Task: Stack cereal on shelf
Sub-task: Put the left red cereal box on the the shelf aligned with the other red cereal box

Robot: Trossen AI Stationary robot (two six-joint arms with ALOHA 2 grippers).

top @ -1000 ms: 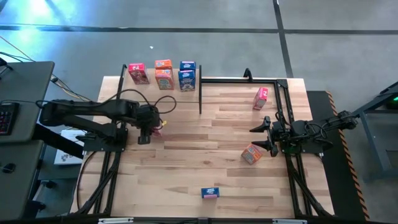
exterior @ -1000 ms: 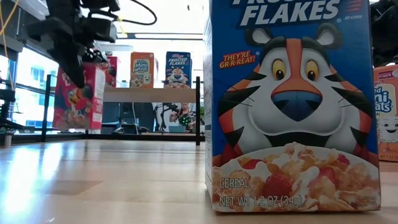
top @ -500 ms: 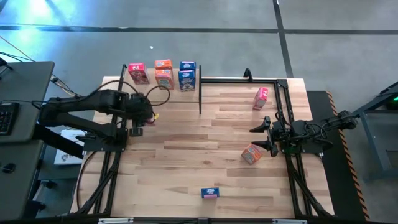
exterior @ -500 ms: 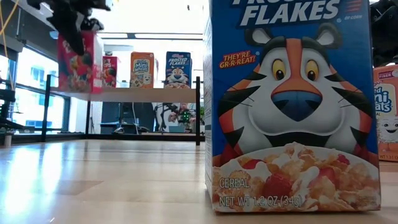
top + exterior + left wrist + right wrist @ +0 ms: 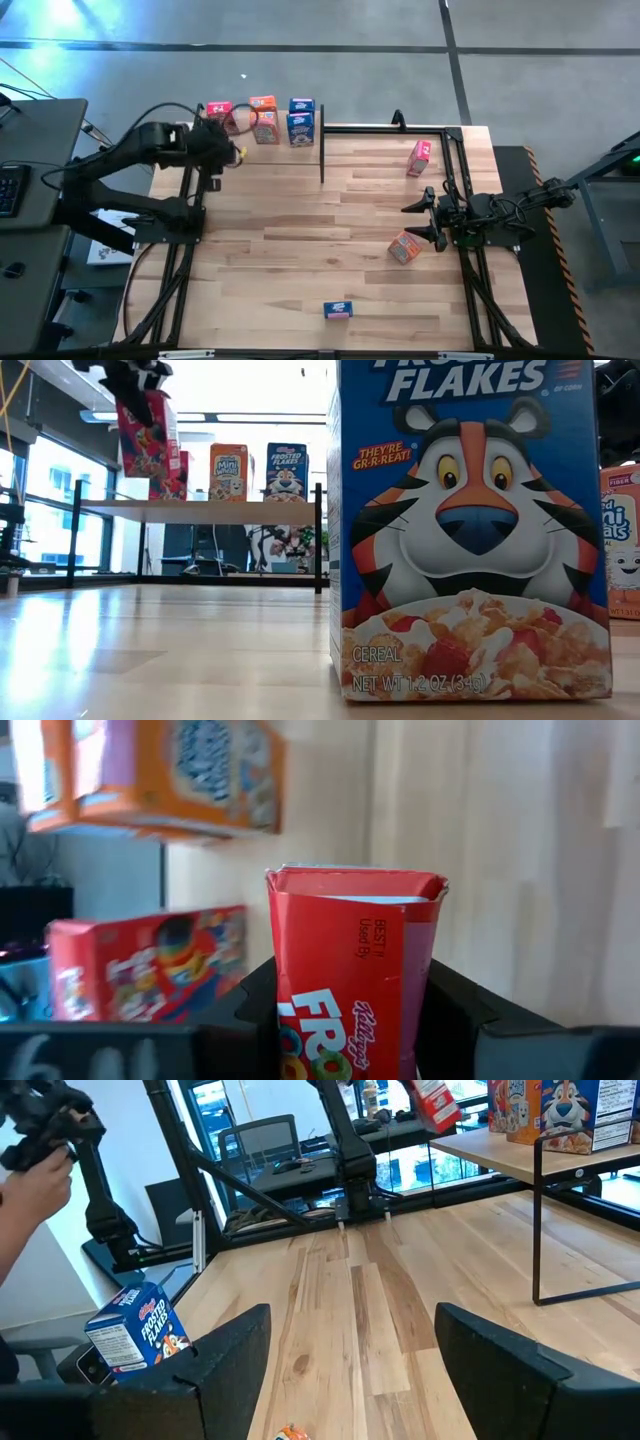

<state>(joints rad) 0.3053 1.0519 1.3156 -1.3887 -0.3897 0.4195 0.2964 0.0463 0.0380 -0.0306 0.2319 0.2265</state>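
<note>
Daylight is pouring through the room's tall windows behind my table, washing the ceiling white in the low view and glaring off the pale wooden tabletop. Overhead, blue-white glare is blooming on the grey floor. In my left wrist view, the orange cardboard box is smearing with blur.

Red cereal box between pincer fingers, pink-red box and orange box beyond
</note>
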